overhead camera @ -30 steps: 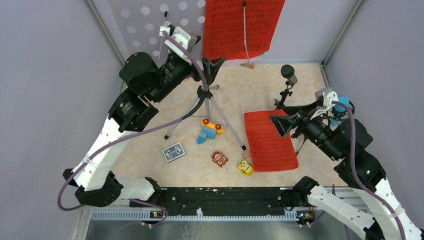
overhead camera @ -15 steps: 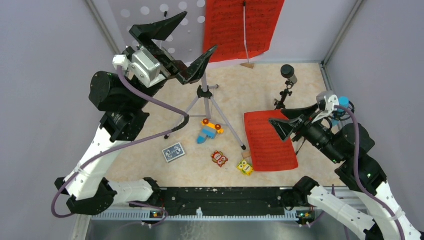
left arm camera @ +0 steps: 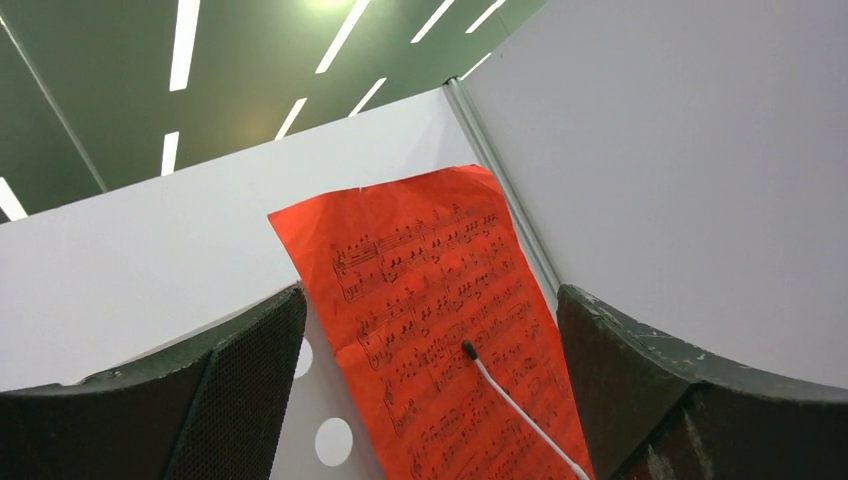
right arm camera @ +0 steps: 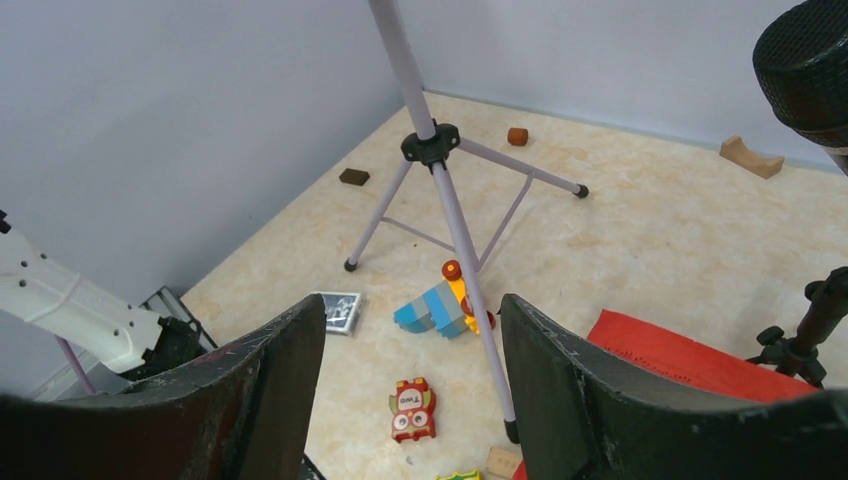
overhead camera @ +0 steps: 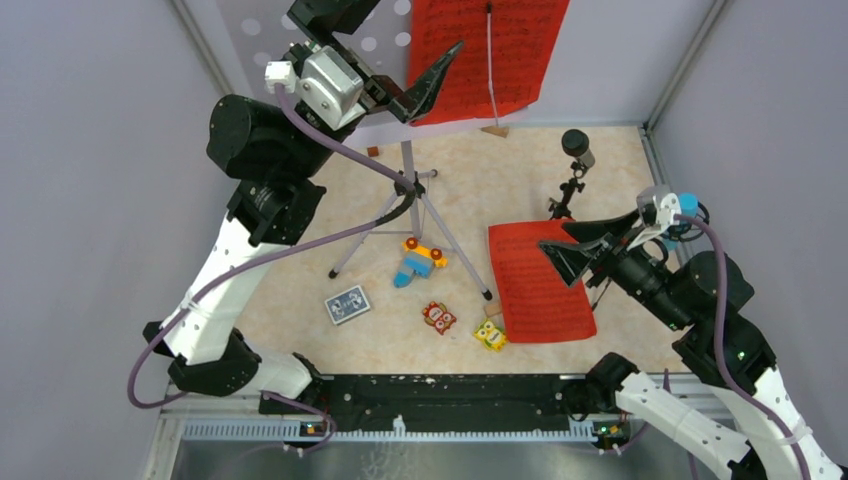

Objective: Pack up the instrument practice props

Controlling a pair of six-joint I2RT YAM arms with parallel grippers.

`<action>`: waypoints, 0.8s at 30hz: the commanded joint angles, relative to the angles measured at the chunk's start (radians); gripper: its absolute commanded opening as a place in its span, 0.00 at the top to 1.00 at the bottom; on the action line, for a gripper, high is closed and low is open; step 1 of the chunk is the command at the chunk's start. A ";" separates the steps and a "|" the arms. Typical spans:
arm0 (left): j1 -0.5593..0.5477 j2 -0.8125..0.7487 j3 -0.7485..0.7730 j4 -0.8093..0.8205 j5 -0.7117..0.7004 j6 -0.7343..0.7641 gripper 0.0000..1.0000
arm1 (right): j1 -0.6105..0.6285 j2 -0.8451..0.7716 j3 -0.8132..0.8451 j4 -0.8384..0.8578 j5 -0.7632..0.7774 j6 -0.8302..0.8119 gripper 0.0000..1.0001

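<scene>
Raised since the earlier frame: my left gripper [overhead camera: 385, 45], now at the music stand [overhead camera: 408, 165] top, jaws wide, empty, facing its red music sheet [overhead camera: 480, 50]. My right gripper [overhead camera: 557, 238]: jaws apart, empty, over second red sheet [overhead camera: 535, 290], right of stand. Packing, I judge, unstarted.

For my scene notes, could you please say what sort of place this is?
Probably a robot test booth: plain grey walls around a table, with a music stand and toys staged as props.

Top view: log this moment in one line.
left gripper: open, high, facing stand sheet | right gripper: open, above table sheet | held: nothing
</scene>
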 commanded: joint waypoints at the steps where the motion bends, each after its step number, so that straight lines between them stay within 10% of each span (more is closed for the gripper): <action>1: 0.012 0.020 0.063 0.019 -0.036 0.013 0.02 | -0.006 -0.014 -0.005 0.032 -0.017 0.020 0.36; 24: 0.069 0.091 0.066 -0.002 -0.064 -0.060 0.02 | -0.004 -0.041 -0.015 0.030 -0.011 0.044 0.36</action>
